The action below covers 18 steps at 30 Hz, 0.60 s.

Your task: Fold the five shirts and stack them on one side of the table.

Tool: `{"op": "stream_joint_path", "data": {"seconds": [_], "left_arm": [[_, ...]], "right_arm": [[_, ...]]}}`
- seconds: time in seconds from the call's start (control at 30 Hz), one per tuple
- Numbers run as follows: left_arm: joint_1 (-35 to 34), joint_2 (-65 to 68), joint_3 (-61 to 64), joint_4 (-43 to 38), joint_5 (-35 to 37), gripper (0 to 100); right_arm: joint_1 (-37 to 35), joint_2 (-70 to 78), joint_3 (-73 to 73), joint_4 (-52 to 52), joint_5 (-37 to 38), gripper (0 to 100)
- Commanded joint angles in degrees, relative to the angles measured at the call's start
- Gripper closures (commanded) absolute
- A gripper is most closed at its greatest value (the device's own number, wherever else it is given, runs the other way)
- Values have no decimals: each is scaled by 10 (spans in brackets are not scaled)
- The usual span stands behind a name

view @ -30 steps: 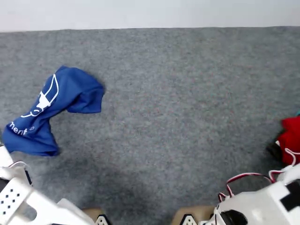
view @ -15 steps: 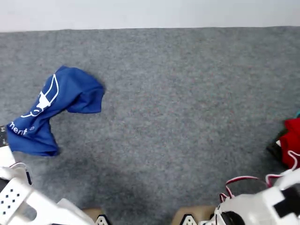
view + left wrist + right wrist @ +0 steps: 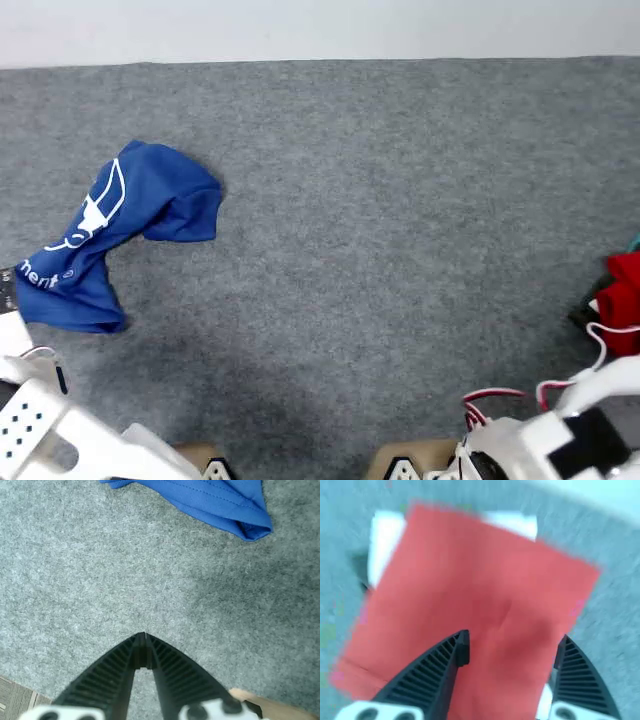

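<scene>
Blue shirt (image 3: 110,235) lies crumpled, not folded, at about 9 o'clock on the table in the high view, white print facing up, long axis running from 7 to 1 o'clock. In the left wrist view one hem corner of the same blue shirt (image 3: 200,500) lies on the felt, ahead of and well apart from the left gripper (image 3: 144,639). That gripper's black ribbed jaws are pressed together tip to tip, nothing between them, with bare grey felt under them. Red shirt (image 3: 622,300) sits at the table's 3 to 4 o'clock edge in the high view, partly cut off by the frame, with a dark item (image 3: 583,318) just beside it on the inner side. In the right wrist view the red shirt (image 3: 470,605) shows as a flat folded rectangle on top of a white layer (image 3: 385,535) that pokes out at two corners. The right gripper (image 3: 514,639) hangs over the red shirt with jaws spread wide, nothing held; that view is blurred, so I cannot tell whether the tips touch the cloth. White left arm (image 3: 40,420) sits at 7 o'clock in the high view, near the low end of the blue shirt. White right arm (image 3: 560,440) sits at 5 o'clock, red and white wires (image 3: 500,398) looping off it. Grey felt table cover (image 3: 400,200) spans the middle, with a pale wall strip (image 3: 300,30) at 12 o'clock.
</scene>
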Motion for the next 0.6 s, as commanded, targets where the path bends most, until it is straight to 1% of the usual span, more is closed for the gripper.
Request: {"op": "stream_joint_path", "data": {"seconds": [0.0,0.1,0.2,0.3,0.47,0.57], "left_arm": [[-1,-7,-6,6,-4,997],[-1,-7,-7,6,-4,997],[-1,-8,-8,6,-4,997],[-1,-8,-9,6,-4,997],[3,-8,-9,6,-4,997],[3,-8,-9,6,-3,997]], "right_arm": [[-4,36,20,-51,8,721],[-7,62,18,-60,8,721],[-12,48,-11,-54,5,721],[-15,3,-30,-54,5,721],[-51,-97,-35,-53,9,721],[-78,-151,-36,-22,20,721]]}}
